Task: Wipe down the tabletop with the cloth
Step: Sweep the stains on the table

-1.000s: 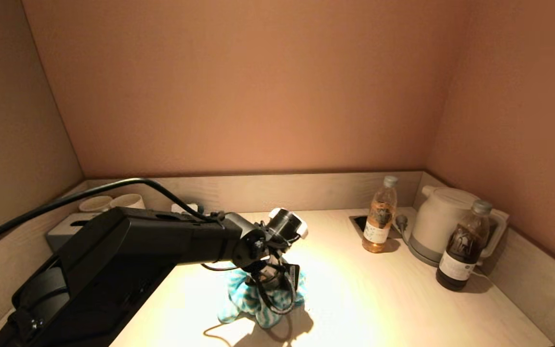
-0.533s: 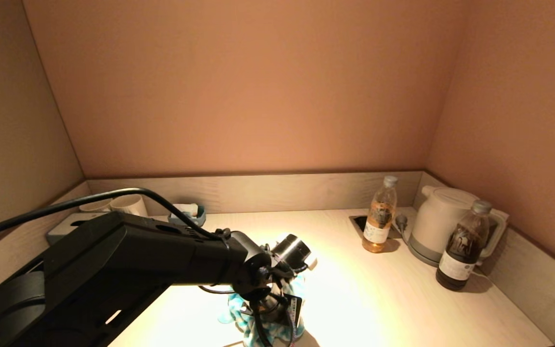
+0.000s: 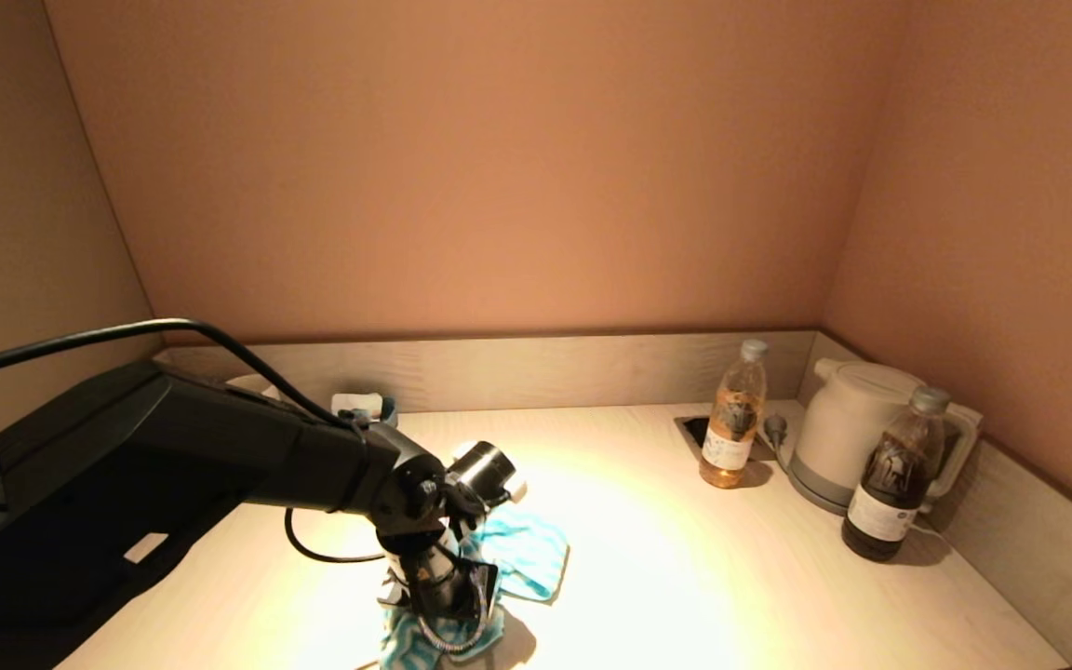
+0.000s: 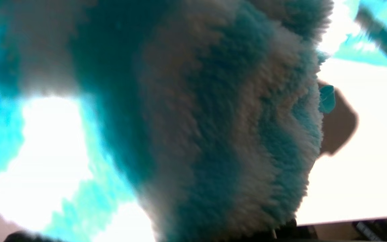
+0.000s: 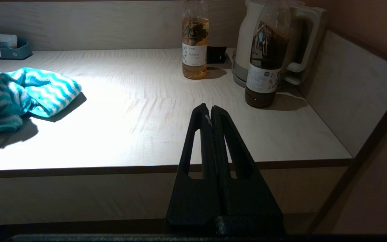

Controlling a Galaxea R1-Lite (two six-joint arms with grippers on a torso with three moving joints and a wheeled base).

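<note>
A teal-and-white striped cloth (image 3: pixel 522 549) lies on the pale wooden tabletop (image 3: pixel 703 577), left of centre near the front. My left gripper (image 3: pixel 448 609) points down onto its front bunch and is shut on it, pressing it to the table. A flatter part of the cloth trails behind toward the back right. In the left wrist view the cloth (image 4: pixel 213 134) fills the picture and hides the fingers. The cloth (image 5: pixel 39 92) also shows in the right wrist view. My right gripper (image 5: pixel 210 109) is shut and empty, parked off the table's front edge.
An amber bottle (image 3: pixel 731 428), a white kettle (image 3: pixel 848 437) and a dark bottle (image 3: pixel 891 484) stand at the back right beside a socket recess (image 3: pixel 696 428). A small tray (image 3: pixel 364 408) sits at the back left. A raised rim (image 3: pixel 536 368) bounds the back and sides.
My left gripper has dragged the cloth toward the front left. The cloth's trailing part has spread out flatter behind it. The right arm has not moved.
</note>
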